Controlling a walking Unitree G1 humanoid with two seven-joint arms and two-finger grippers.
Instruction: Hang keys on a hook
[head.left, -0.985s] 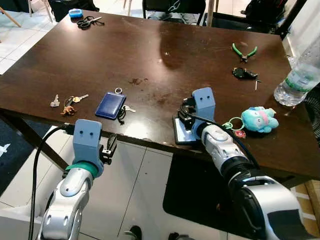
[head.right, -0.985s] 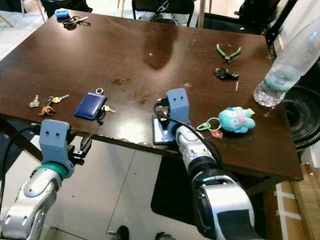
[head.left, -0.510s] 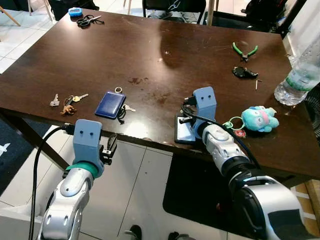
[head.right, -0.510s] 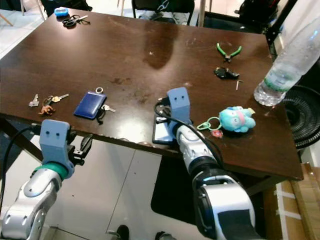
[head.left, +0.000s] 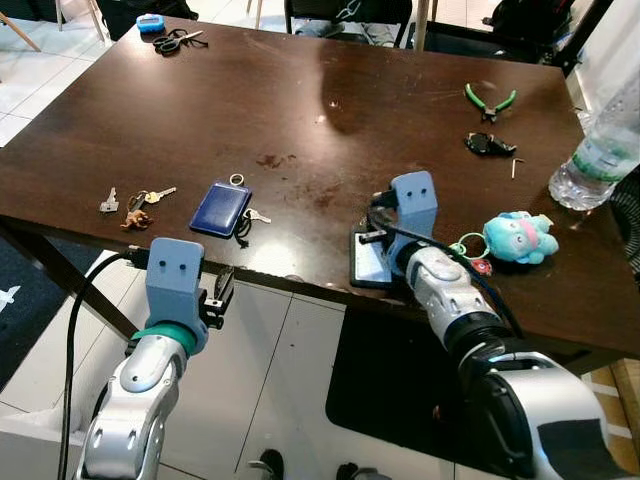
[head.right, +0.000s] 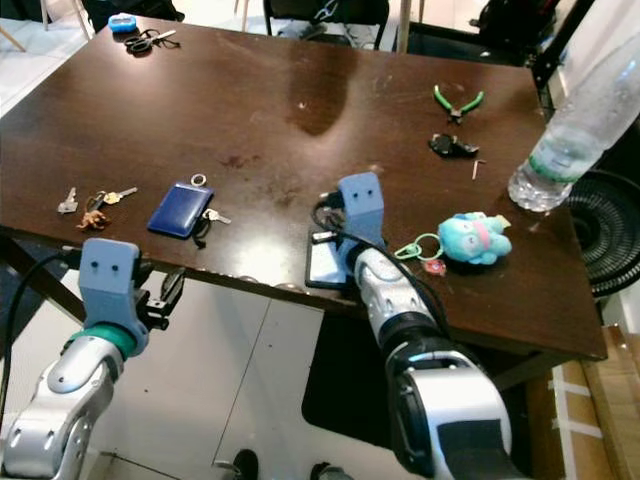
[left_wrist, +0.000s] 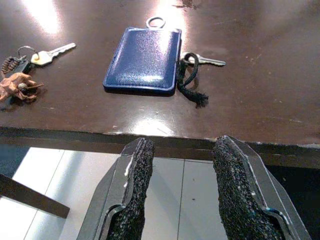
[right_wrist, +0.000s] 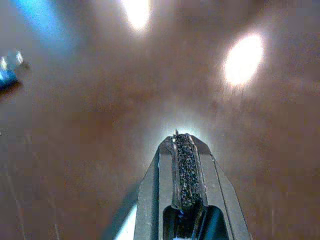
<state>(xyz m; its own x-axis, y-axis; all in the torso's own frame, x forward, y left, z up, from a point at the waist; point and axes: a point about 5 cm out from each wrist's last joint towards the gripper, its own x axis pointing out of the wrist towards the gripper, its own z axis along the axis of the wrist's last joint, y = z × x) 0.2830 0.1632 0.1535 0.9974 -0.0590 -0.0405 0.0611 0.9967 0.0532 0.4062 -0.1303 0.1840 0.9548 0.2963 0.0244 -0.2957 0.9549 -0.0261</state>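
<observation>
Three sets of keys lie near the front left of the dark brown table (head.left: 300, 110). One is a blue card holder (head.left: 222, 208) with a key and a black cord (left_wrist: 189, 82). Another is a bunch with a brown figurine (head.left: 137, 212). The third is a single key (head.left: 109, 205). My left gripper (left_wrist: 183, 145) is open, just below the table's front edge and facing the blue holder. My right gripper (right_wrist: 183, 140) is shut on nothing, low over the table near its front edge. It is right of the holder and left of a blue plush keyring (head.left: 518, 238).
Scissors (head.left: 178, 42) and a small blue item (head.left: 151, 25) lie at the far left corner. Green pliers (head.left: 488, 101), a black fob (head.left: 487, 146) and a water bottle (head.left: 600, 150) are at the right. A black fan (head.right: 600, 240) stands beyond the table's right edge.
My right gripper has shifted slightly to the right along the table's front edge. My left arm and the keys have not moved.
</observation>
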